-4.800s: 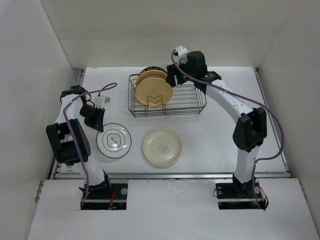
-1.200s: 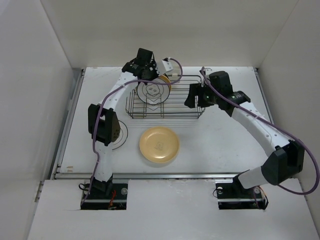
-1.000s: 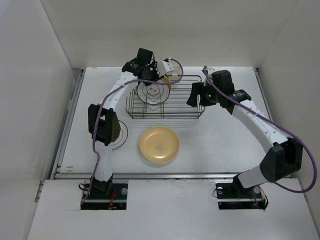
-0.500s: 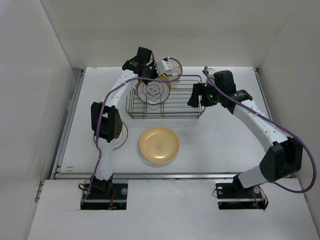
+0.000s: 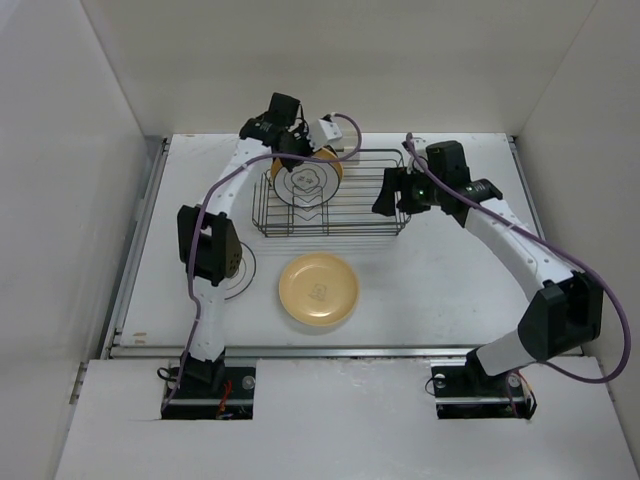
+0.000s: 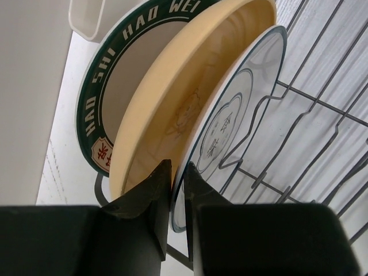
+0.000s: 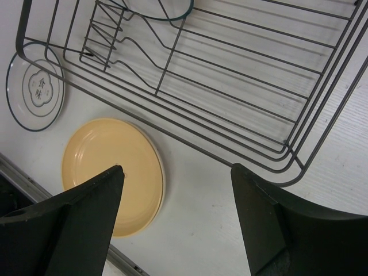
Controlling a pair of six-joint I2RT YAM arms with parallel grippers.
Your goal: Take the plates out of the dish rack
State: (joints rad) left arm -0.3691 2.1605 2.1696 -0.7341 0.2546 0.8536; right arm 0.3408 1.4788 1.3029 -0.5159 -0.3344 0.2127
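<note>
The dark wire dish rack (image 5: 362, 216) stands at the back of the table. Three plates stand upright at its left end: a green-lettered one (image 6: 95, 109), a yellow one (image 6: 172, 92) and a white one with a line drawing (image 6: 244, 115) in front (image 5: 305, 184). My left gripper (image 6: 177, 172) is shut on the line-drawing plate's rim, one finger (image 6: 146, 198) on each face. My right gripper (image 7: 177, 172) hangs open and empty over the rack's right end (image 5: 392, 193). A yellow plate (image 5: 318, 289) and a second line-drawing plate (image 7: 34, 86) lie flat on the table.
A cream plastic piece (image 6: 86, 17) sits on the rack's far edge behind the lettered plate. The flat line-drawing plate (image 5: 245, 270) is partly covered by my left arm's elbow (image 5: 205, 250). White walls close in the back and both sides.
My left gripper's jaws have closed on the rim of the upright line-drawing plate. The right arm has moved sideways and stays open.
</note>
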